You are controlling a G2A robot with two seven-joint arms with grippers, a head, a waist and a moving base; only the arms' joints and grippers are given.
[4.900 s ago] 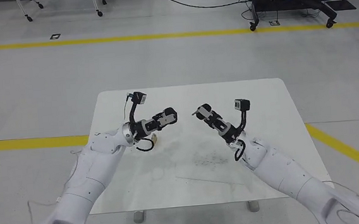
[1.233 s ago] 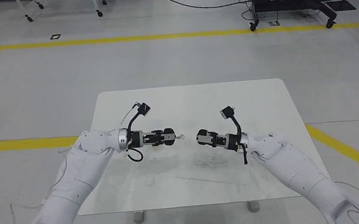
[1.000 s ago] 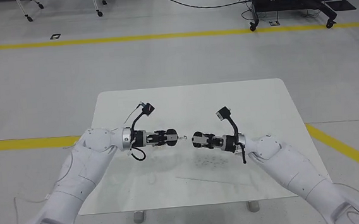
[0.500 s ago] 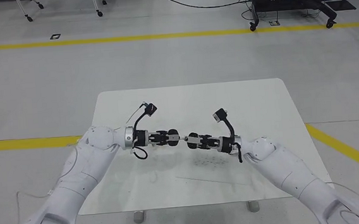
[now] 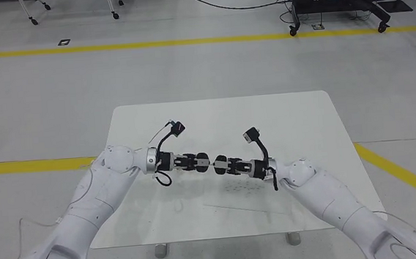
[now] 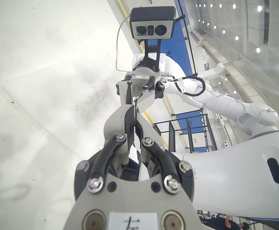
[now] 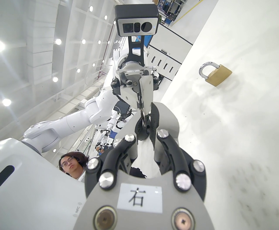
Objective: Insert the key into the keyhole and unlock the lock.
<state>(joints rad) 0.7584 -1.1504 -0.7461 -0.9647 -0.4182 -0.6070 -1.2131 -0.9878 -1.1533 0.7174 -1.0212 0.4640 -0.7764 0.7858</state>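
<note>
- The right tool [image 7: 145,115] hangs above the surface [image 7: 228,135], tip to tip with the left tool [image 7: 139,95]. In the top view the two meet over the middle.
- A thin metal strip, taken to be the key [image 7: 142,116], runs from one tool into the other. The right tool is closing but has not yet clamped on it.
- The left tool's fingers [image 6: 128,122] are pressed together on the key's far end.
- The step in hand looks like a pass of the key in the air. One tool should grip firmly before the other lets go, or the key drops.
- The taker does best to hold the head alone, so the blade sticks out bare and straight for the keyhole.
- The lock [image 7: 215,73] lies flat on the surface, well apart from both tools, with its shackle seemingly shut.
- It is loose and would slide under a push, so the free tool should pin the brass body first.
- The keyhole is hidden and likely sits on the end opposite the shackle. The blade must line up with it before any turn.
</note>
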